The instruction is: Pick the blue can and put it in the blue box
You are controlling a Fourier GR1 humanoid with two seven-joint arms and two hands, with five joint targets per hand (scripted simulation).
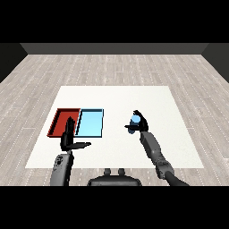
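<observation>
The blue can [134,120] is in my right hand [140,124], whose fingers and thumb curl round it, right of the table's middle. The can is held a little above the white table, well to the right of the trays. The light blue tray [90,123] lies flat at the left centre with nothing in it. My left hand [69,137] hovers near the table's front left, fingers straight and pointing up, thumb stretched to the right, holding nothing. Its fingertips overlap the red tray's inside.
A red tray [62,120] lies directly left of the blue tray, touching it side by side. The white table [147,98] stretches beyond and to the right of my right hand. Grey wooden floor surrounds the table.
</observation>
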